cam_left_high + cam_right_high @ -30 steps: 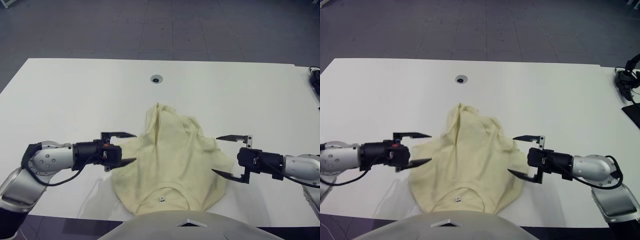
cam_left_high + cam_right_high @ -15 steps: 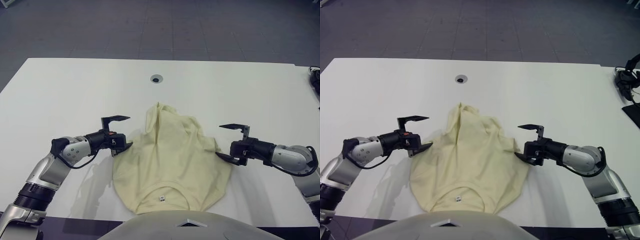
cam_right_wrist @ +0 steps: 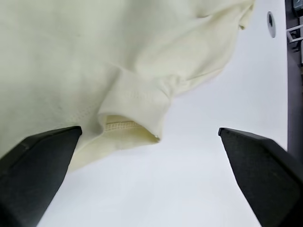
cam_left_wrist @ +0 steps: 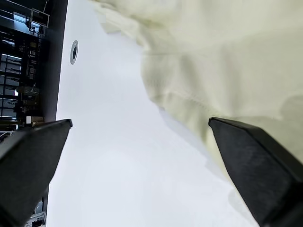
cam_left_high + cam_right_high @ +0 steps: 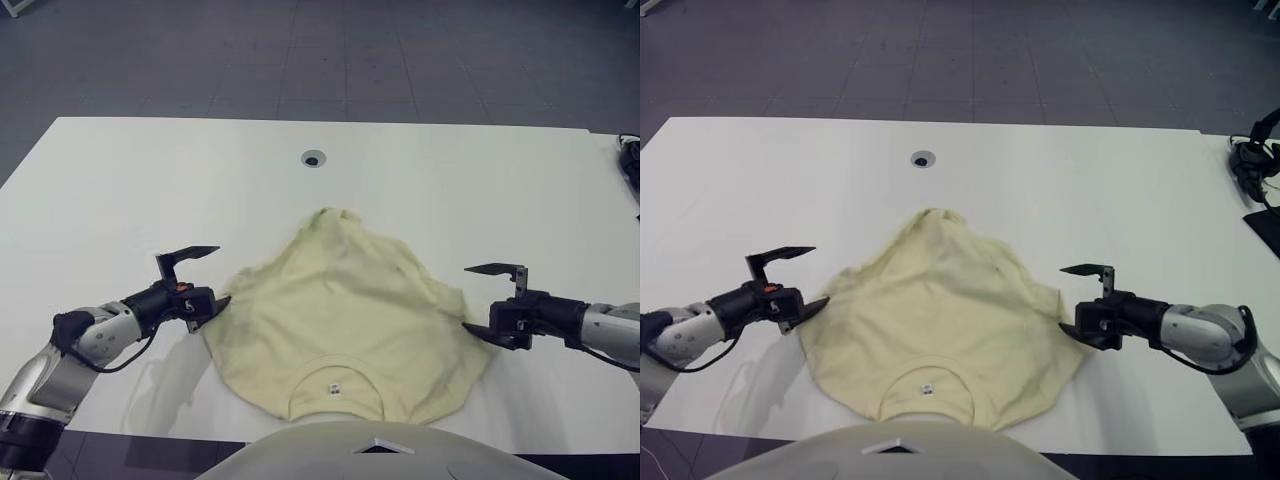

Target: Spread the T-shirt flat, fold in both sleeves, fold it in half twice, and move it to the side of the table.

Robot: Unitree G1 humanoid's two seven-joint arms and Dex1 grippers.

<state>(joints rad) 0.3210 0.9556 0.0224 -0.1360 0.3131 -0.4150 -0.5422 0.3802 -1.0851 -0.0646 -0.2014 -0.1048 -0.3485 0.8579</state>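
A pale yellow T-shirt [image 5: 345, 320] lies rumpled on the white table [image 5: 150, 180], with its collar and tag [image 5: 335, 385] toward the near edge. My left gripper [image 5: 222, 273] stands open at the shirt's left edge, its lower finger touching the cloth. In the left wrist view a hemmed edge [image 4: 189, 101] lies between the spread fingers. My right gripper [image 5: 466, 297] stands open at the shirt's right edge, lower finger against the fabric. The right wrist view has a folded sleeve cuff [image 3: 135, 109] between the wide-apart fingers of that gripper [image 3: 150, 128].
A round cable hole [image 5: 313, 158] sits in the table beyond the shirt. Black cables and gear [image 5: 1252, 160] lie at the table's far right edge. Bare tabletop stretches to the left, right and far side of the shirt.
Both grippers have moved outward, away from each other, drawing the shirt's sides along. The shirt was bunched and narrow before; now it lies wider and flatter.
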